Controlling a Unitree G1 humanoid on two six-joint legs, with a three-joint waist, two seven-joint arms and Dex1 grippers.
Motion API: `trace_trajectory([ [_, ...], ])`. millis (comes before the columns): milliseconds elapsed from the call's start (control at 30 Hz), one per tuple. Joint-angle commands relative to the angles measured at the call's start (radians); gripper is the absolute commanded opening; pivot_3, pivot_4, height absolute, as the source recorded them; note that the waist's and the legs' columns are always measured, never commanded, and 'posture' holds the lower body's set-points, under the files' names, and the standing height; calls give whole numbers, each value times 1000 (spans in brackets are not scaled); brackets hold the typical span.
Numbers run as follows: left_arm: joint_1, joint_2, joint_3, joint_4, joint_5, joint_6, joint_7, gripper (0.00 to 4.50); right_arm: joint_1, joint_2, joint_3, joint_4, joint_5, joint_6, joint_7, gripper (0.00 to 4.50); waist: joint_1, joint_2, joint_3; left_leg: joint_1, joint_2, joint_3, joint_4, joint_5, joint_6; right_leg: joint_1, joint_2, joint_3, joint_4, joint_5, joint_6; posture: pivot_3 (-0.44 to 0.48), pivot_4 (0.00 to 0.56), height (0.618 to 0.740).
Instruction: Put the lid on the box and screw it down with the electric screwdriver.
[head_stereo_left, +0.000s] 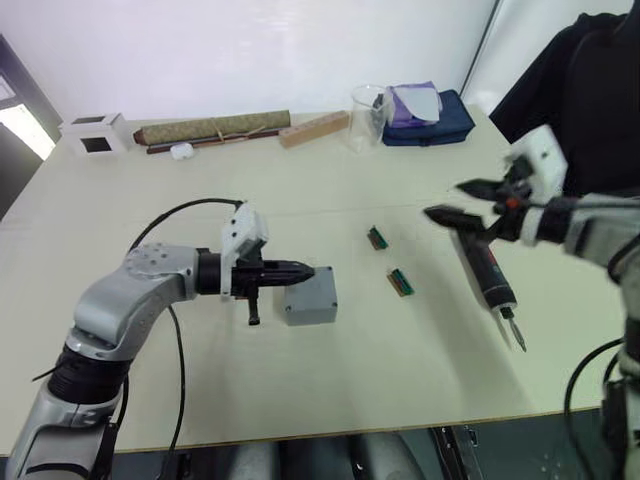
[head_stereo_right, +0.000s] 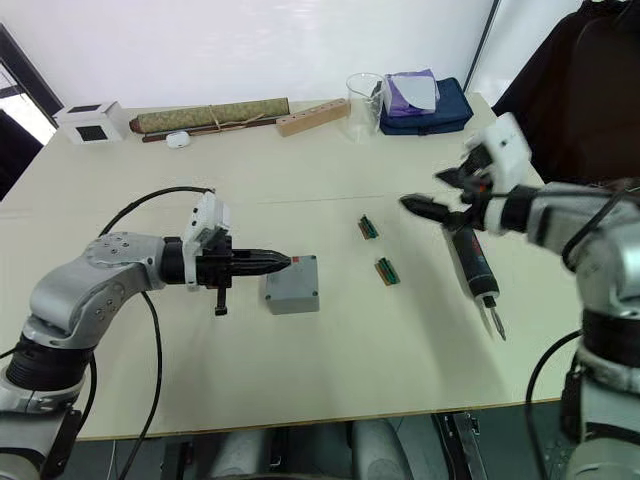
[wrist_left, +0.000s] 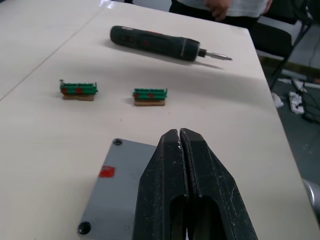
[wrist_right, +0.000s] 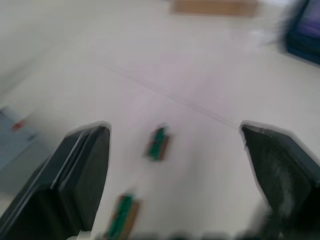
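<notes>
The grey box (head_stereo_left: 312, 306) stands mid-table with the lid (wrist_left: 112, 187) lying on top of it; a red mark and corner screw holes show on the lid. My left gripper (head_stereo_left: 305, 270) is shut and empty, and its tips reach over the lid's near edge. The electric screwdriver (head_stereo_left: 487, 272) lies flat on the table to the right, its bit pointing toward the front edge. My right gripper (head_stereo_left: 462, 202) hovers open just above the screwdriver's rear end, holding nothing.
Two small green terminal blocks (head_stereo_left: 377, 237) (head_stereo_left: 401, 282) lie between box and screwdriver. Along the back edge are a white cube (head_stereo_left: 97, 132), a rolled olive mat (head_stereo_left: 215, 128), a wooden block (head_stereo_left: 314, 129), a clear beaker (head_stereo_left: 367, 115) and a blue pouch (head_stereo_left: 430, 115). A person in a light grey top and dark trousers (head_stereo_left: 580, 80) stands at the right.
</notes>
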Motion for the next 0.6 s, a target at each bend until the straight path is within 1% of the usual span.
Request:
trace_trajectory([
  [33,-28,19,-22,-41,11,-38,-45,0,-56,-181,173,83,35,256,71,4465,5,0,0,0,0,0,-1,0,0,0,0,0,-1,0,0,0,150,740],
  [100,-36,15,-37,-48,20,-40,-46,0,-55,-227,227,94,52,250,117,4465,3,0,0,-1,0,0,-1,0,0,0,0,0,-4,0,0,0,150,740],
  [233,-32,16,-52,-55,33,-65,-56,0,-93,-231,376,223,55,273,121,4465,-5,0,0,-1,0,3,-1,0,0,0,0,1,-5,0,0,0,150,740],
  [367,-13,5,-61,-89,38,-59,-25,0,-136,-226,554,338,-54,180,174,4465,-3,0,0,-1,0,2,-1,0,0,-1,0,1,-5,0,1,0,150,740],
  [433,-2,4,-57,-108,30,-47,-10,0,-151,-238,615,365,-83,144,221,4465,-2,0,0,-1,0,2,0,0,0,-1,0,1,-5,0,1,0,150,740],
  [600,42,4,-39,-166,3,-7,42,0,-217,-219,767,468,-187,52,349,4465,-3,0,0,-1,1,2,0,0,0,-1,0,1,-5,0,1,0,150,740],
])
